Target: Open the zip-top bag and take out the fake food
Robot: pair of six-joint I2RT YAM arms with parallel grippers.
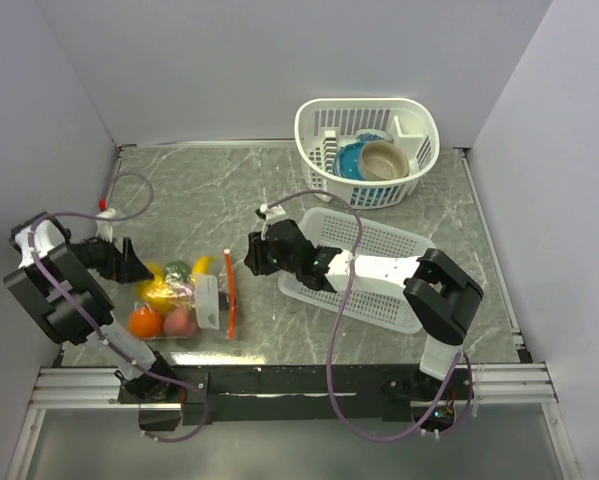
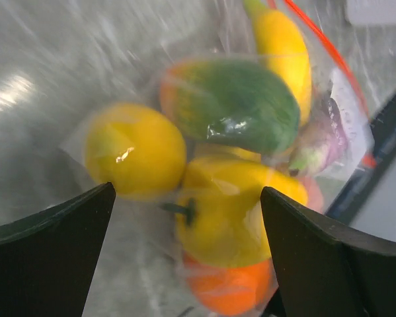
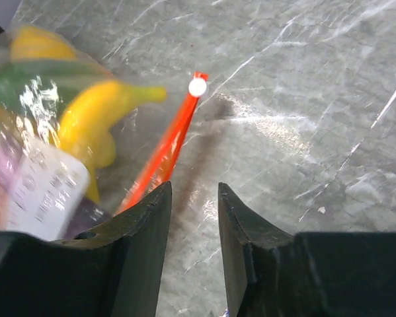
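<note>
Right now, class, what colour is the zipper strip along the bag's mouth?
The zipper strip is red-orange, clearest in the right wrist view.

No text can be read in any view. The zip-top bag [image 1: 179, 300] carries a white label [image 3: 44, 190] with rows of dark print (letters or a code, I cannot tell which). In the right wrist view it is blurred, and from the top camera it is too small.
</note>
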